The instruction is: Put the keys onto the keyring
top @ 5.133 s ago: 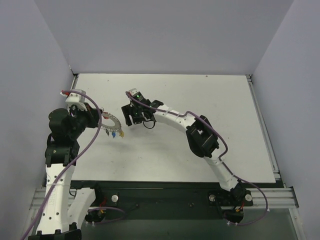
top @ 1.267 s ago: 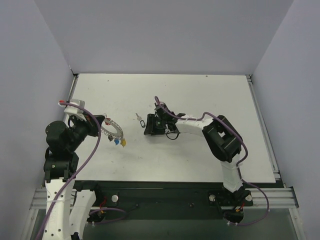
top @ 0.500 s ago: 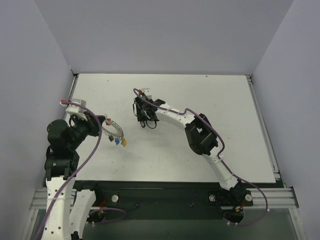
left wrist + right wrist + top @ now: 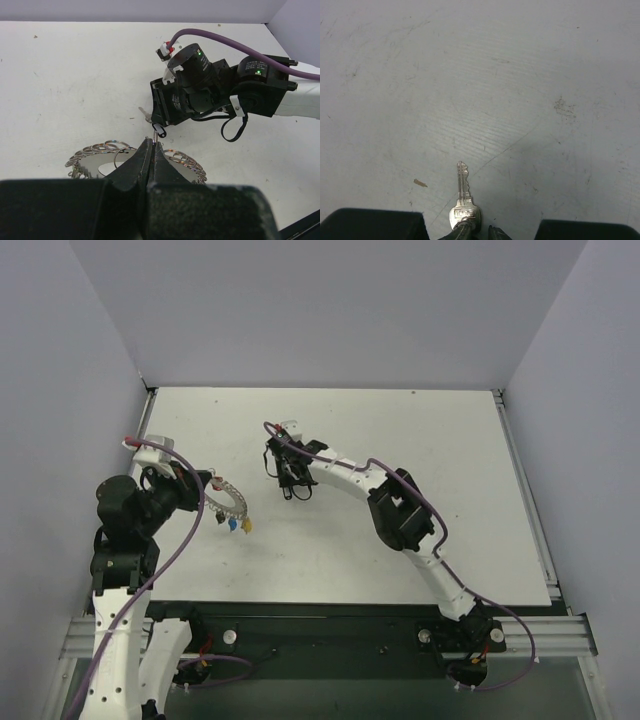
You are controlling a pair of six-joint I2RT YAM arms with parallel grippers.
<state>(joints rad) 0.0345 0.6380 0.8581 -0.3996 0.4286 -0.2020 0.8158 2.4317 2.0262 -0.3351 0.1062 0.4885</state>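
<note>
The left gripper (image 4: 151, 150) was clamped on the keyring (image 4: 107, 150); the right gripper (image 4: 476, 231) was closing on a silver key (image 4: 464, 197) on the table (image 4: 495, 75).

white counter (image 4: 420, 430) flat, scuffed, fine scratches and faint dark smudges across surface in right wrist view. small brown fleck (image 4: 420, 183) on counter. plain pale walls (image 4: 330, 310) close in far side and both flanks. black strip and metal rail (image 4: 540, 635) run along near edge of counter.
</note>
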